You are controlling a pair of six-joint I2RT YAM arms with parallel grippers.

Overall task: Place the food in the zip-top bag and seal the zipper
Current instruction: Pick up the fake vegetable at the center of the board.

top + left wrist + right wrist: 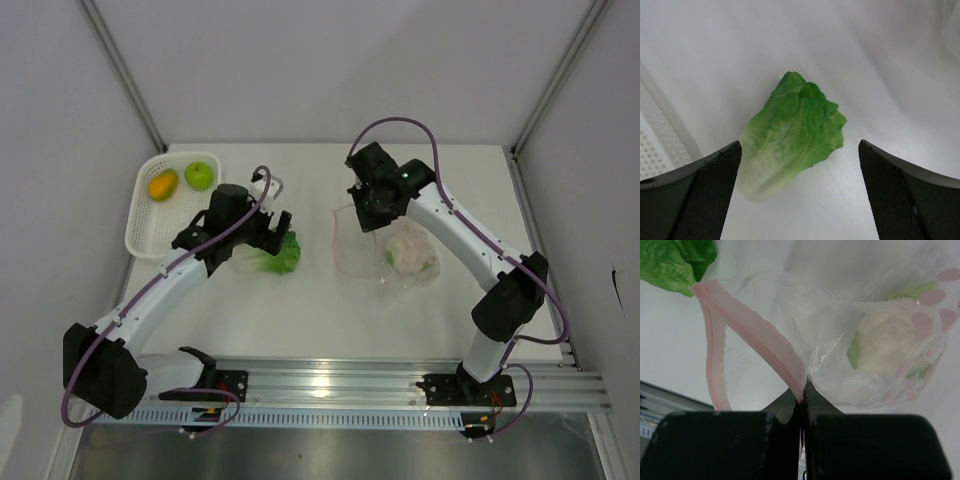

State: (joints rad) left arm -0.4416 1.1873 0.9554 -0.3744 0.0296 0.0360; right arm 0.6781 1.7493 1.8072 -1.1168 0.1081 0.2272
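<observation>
The clear zip-top bag lies right of centre with the whitish-green cauliflower piece inside; the piece also shows in the right wrist view. My right gripper is shut on the pink zipper strip at the bag's mouth and holds the mouth open. The leafy cabbage lies on the table left of the bag. My left gripper is open above it, one finger on each side, not touching. The green apple and the orange fruit sit in the white basket.
The white mesh basket stands at the far left, its edge beside my left finger. The metal rail runs along the near edge. Walls close in on both sides and at the back.
</observation>
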